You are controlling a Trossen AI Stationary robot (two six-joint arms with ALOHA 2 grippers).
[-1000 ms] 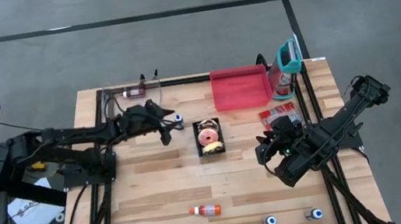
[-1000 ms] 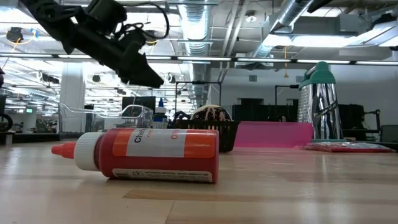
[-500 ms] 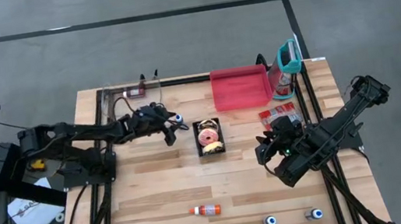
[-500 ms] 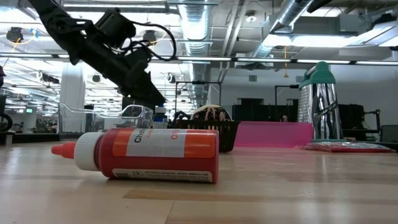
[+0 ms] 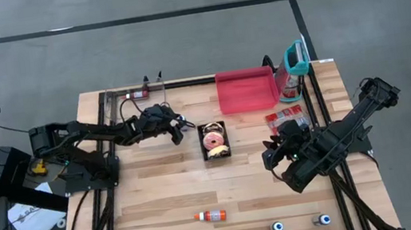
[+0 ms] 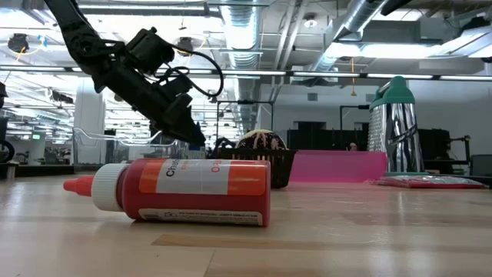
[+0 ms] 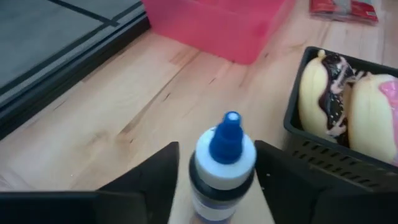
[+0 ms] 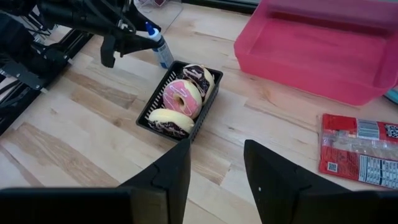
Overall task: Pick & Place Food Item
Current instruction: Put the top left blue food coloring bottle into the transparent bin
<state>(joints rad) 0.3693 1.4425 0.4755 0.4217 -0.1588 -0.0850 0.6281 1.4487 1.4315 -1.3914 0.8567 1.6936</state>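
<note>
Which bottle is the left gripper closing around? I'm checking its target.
The upright blue-capped bottle beside the doughnut basket, between the left gripper fingers. The red bottle lies on its side, far away.

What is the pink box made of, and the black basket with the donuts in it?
The pink box looks like plastic: smooth, slightly see-through walls with a soft shine. The black basket also looks like plastic, matte, with thin slotted sides like a moulded grid; it could be coated wire, hard to tell. The table underneath is pale wood, with grain lines and plank seams showing.
</note>
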